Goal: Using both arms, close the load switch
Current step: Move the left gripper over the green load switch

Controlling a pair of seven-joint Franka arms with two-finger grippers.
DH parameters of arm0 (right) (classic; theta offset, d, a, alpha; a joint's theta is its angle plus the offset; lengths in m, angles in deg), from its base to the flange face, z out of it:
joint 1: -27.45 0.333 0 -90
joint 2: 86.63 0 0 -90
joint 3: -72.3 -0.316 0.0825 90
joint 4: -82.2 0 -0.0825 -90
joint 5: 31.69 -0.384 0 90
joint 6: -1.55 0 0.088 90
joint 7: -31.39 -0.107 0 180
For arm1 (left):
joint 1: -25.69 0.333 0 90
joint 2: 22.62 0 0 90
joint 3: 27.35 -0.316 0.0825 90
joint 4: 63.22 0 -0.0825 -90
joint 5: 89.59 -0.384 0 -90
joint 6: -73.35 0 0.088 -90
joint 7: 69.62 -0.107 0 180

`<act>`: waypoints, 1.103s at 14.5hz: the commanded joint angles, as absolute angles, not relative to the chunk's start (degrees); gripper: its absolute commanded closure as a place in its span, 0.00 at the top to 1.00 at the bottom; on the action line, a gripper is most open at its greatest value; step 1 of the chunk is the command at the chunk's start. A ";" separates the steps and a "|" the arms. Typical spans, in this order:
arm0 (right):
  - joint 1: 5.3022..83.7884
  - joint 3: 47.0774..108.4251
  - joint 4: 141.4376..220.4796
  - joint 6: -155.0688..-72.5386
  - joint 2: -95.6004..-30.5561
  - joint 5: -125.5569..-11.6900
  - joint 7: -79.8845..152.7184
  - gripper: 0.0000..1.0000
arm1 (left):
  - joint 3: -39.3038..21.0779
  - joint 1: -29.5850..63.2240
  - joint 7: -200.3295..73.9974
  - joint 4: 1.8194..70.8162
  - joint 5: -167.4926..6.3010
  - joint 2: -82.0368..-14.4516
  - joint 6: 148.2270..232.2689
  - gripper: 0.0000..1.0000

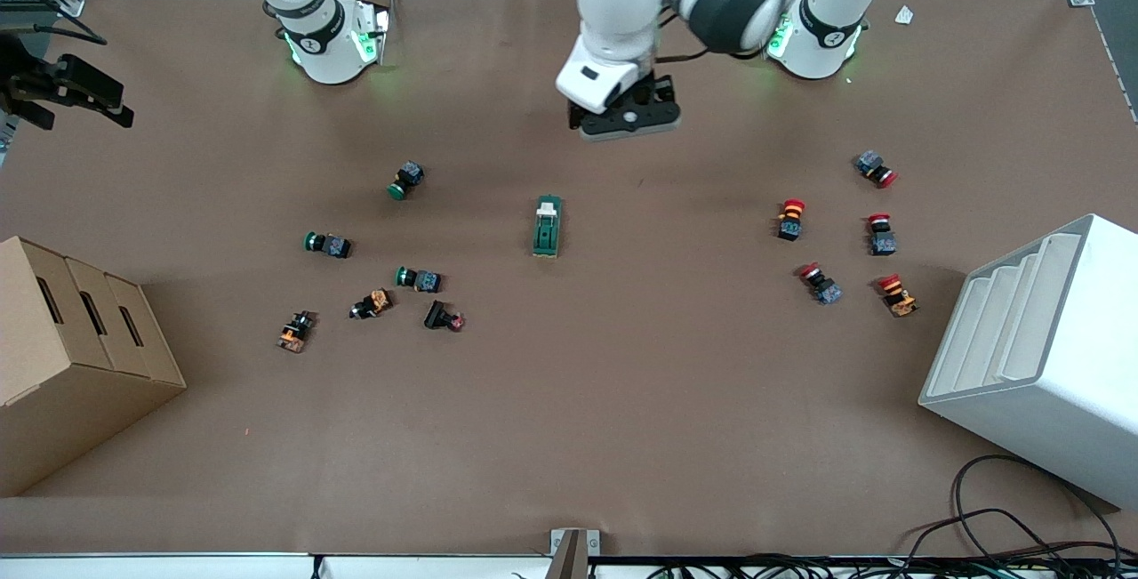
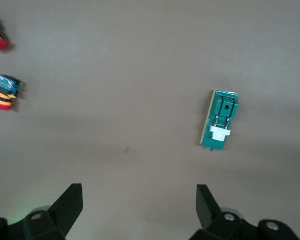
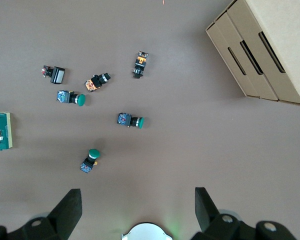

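The load switch (image 1: pixel 548 226), a dark green block with a white lever at its end farther from the front camera, lies flat at mid-table. It also shows in the left wrist view (image 2: pixel 220 121) and at the edge of the right wrist view (image 3: pixel 0 131). My left gripper (image 1: pixel 627 121) hangs open and empty over bare table between the switch and the arm bases; its own view (image 2: pixel 138 202) shows its fingers wide apart. My right gripper (image 3: pixel 137 205) is open and empty, high over its own base, and shows at the left edge of the front view.
Several green and orange push buttons (image 1: pixel 418 278) lie toward the right arm's end, several red ones (image 1: pixel 790 218) toward the left arm's end. A cardboard box (image 1: pixel 71 357) and a white stepped bin (image 1: pixel 1040 357) stand at the table's two ends.
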State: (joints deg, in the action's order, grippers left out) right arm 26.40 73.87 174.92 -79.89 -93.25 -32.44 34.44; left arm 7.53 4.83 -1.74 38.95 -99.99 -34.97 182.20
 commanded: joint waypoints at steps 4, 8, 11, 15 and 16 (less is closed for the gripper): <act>25.78 73.44 173.78 -80.19 -91.20 -31.87 34.99 1.00 | 7.54 -4.53 24.47 38.56 -118.47 -44.40 187.25 1.00; 25.69 73.44 173.35 -80.36 -88.93 -32.57 34.90 1.00 | 7.54 -9.71 39.41 38.65 -132.09 -51.26 187.69 1.00; 26.12 73.44 172.73 -80.27 -86.10 -32.05 35.08 1.00 | 7.45 -13.14 49.88 38.65 -143.59 -56.70 187.69 0.99; 29.81 73.36 173.87 -80.45 -86.02 -32.92 25.54 1.00 | 7.54 -14.29 61.05 40.14 -158.72 -61.99 187.69 0.98; 31.91 73.36 174.31 -80.80 -86.02 -33.01 21.15 1.00 | 7.54 -14.99 63.43 40.58 -162.24 -62.78 187.69 0.98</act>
State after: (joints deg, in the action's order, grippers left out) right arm 28.74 73.50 174.20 -80.75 -85.78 -32.70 28.73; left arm 7.51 -14.46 59.43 40.02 -156.55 -61.48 187.57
